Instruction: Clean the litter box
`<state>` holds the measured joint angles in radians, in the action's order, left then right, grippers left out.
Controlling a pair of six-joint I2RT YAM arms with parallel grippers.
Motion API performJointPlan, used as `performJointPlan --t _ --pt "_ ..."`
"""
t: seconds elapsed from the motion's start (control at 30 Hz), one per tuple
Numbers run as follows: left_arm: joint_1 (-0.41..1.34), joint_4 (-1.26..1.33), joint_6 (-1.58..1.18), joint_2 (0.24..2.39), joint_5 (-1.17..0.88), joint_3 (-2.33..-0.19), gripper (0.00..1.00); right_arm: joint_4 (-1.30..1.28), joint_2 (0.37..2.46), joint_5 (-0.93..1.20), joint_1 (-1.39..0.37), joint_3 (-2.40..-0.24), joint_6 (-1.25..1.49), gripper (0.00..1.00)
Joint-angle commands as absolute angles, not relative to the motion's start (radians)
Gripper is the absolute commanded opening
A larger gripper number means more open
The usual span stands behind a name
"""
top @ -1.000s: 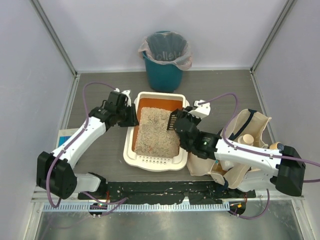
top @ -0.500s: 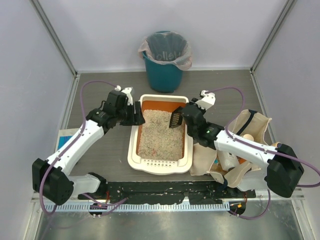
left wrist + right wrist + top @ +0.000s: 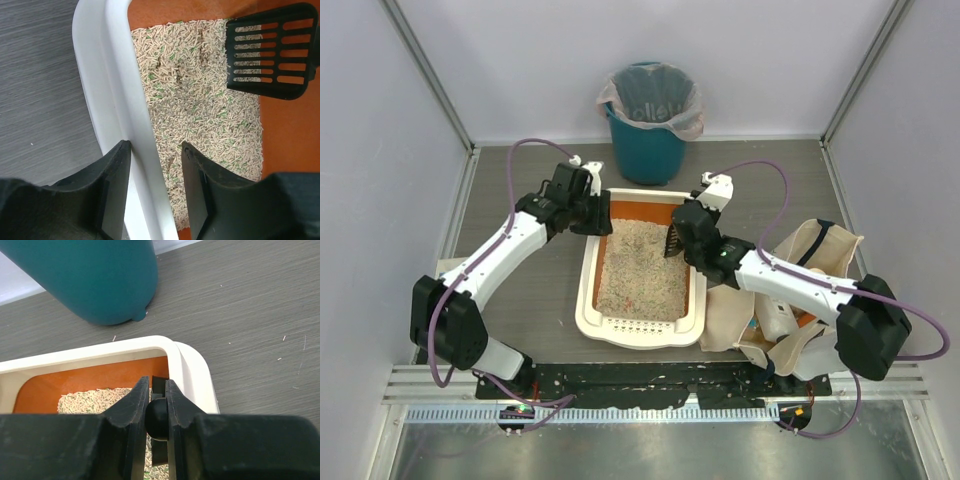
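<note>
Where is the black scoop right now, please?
In the top view, the scoop is in the right pincer at the far right corner of the litter box, over the edge of the litter.

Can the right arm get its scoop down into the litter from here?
Probably yes: the scoop hangs over the litter with nothing between; the left jaws straddle the box's left wall, off to the side.

Overhead, wrist close-ups; litter box (image 3: 638, 326) shared
</note>
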<state>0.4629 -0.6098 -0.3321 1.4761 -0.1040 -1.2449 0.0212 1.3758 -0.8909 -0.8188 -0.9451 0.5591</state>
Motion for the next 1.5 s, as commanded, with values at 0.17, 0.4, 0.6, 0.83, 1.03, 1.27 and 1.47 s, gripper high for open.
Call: performJointPlan --t 0.17,0.4,0.6,0.83,1.03,1.27,1.47 --pt "0.460 -0.558 -0.310 1.450 -0.137 -1.201 0.34 0.060 1.433 -0.842 -0.772 -0.927 0.666 0.01" --pt "0.462 -0.555 -0.307 1.451 -0.130 -1.190 0.27 0.187 1.446 -0.729 -0.730 -0.821 0.746 0.01" --pt "0.462 -0.557 -0.305 1.460 -0.141 -1.193 0.21 0.247 1.486 -0.669 -0.736 -0.808 0.726 0.01" --pt "0.462 -0.558 -0.307 1.462 -0.155 -1.193 0.18 0.241 1.546 -0.683 -0.779 -0.845 0.689 0.01" --pt "0.462 -0.558 -0.305 1.459 -0.150 -1.193 0.15 0.229 1.594 -0.707 -0.819 -0.851 0.716 0.01" --pt "0.462 -0.560 -0.308 1.463 -0.158 -1.195 0.12 0.248 1.638 -0.741 -0.847 -0.838 0.808 0.01" --pt "0.462 -0.560 -0.307 1.473 -0.163 -1.197 0.09 0.272 1.695 -0.742 -0.864 -0.834 0.861 0.01"
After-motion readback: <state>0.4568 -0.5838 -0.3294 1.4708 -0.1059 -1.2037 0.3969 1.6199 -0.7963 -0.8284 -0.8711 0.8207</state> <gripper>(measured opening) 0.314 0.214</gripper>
